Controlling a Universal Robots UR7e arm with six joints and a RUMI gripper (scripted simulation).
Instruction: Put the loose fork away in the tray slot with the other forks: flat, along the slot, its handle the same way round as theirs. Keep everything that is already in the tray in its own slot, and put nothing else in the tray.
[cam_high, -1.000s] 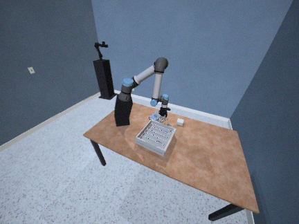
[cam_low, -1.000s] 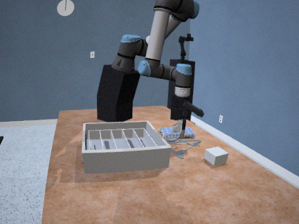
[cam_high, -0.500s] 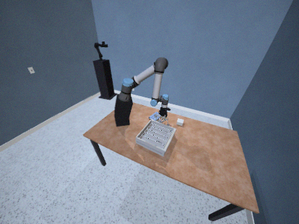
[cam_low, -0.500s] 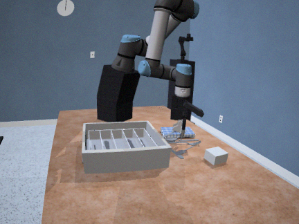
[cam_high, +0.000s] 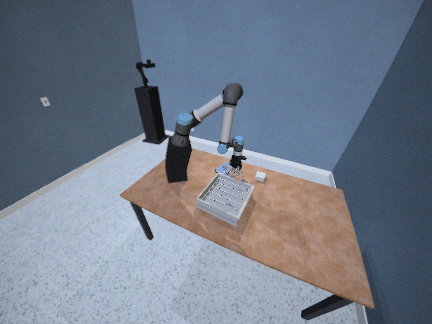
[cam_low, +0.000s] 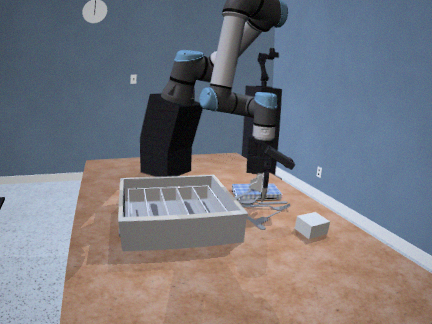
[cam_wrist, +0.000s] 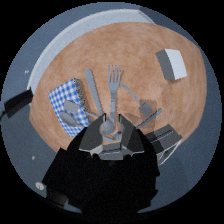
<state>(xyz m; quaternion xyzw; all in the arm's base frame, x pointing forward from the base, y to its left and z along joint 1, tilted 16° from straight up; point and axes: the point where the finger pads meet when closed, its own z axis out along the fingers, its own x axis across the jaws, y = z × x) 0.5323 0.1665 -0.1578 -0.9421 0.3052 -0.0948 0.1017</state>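
The loose fork (cam_wrist: 114, 86) (cam_low: 283, 206) lies on the table, tines pointing away from my gripper in the wrist view. My gripper (cam_wrist: 112, 114) (cam_low: 264, 200) is partly open and low over the cutlery, its fingertips on either side of the fork's handle with gaps beside it. The handle's far end is hidden under the gripper. The grey tray (cam_high: 215, 212) (cam_low: 182, 233) stands beside the cutlery, with long slots divided by thin walls. Some slots hold cutlery, too small to tell apart.
A knife (cam_wrist: 92, 86) lies left of the fork, and a slotted turner (cam_wrist: 145, 108) (cam_low: 259, 222) lies right of it. A blue checked cloth (cam_wrist: 65, 95) (cam_low: 241, 190) with utensils is farther left. A white block (cam_high: 260, 176) (cam_low: 312, 225) (cam_wrist: 171, 64) stands off to one side.
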